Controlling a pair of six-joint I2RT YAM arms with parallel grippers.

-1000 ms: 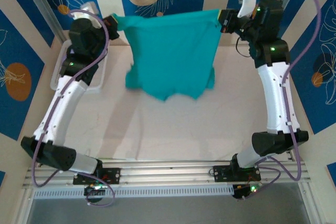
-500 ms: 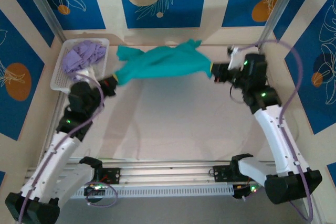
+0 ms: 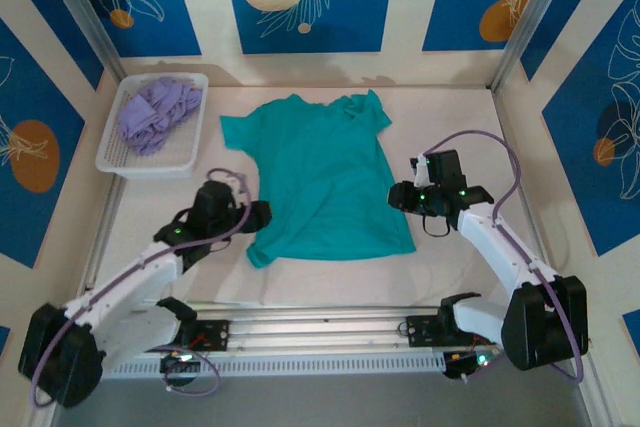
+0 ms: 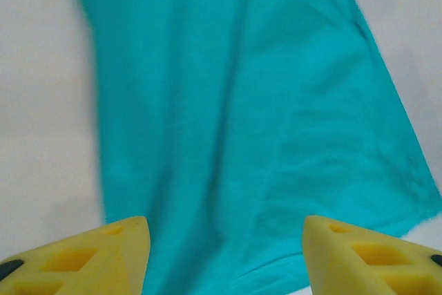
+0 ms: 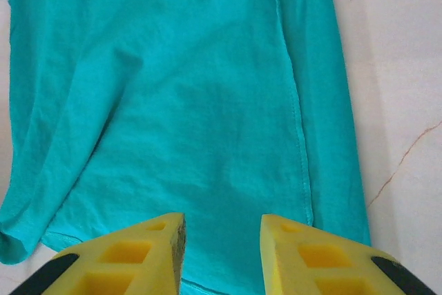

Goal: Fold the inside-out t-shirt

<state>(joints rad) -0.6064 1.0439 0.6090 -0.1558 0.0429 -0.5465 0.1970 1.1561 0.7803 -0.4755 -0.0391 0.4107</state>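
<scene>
The teal inside-out t-shirt (image 3: 320, 182) lies spread flat on the white table (image 3: 455, 132), collar toward the far wall and hem toward the arms. No print shows on its upper face. My left gripper (image 3: 258, 215) is low at the hem's left corner; in the left wrist view it (image 4: 226, 260) stands open over the cloth (image 4: 235, 101), its yellow fingers (image 4: 103, 257) wide apart and holding nothing. My right gripper (image 3: 398, 197) is at the shirt's right edge near the hem. It (image 5: 222, 246) stands open above the teal fabric (image 5: 193, 88), with a side seam (image 5: 298, 122) beside it.
A white basket (image 3: 150, 169) at the back left holds a lavender garment (image 3: 155, 112). Blue patterned walls close in the table on three sides. A metal rail (image 3: 320, 332) with the arm bases runs along the near edge.
The shirt, held up between both shut grippers a second ago, came down and now lies flat. Both grippers have opened, let it go and drawn back to its lower corners.
</scene>
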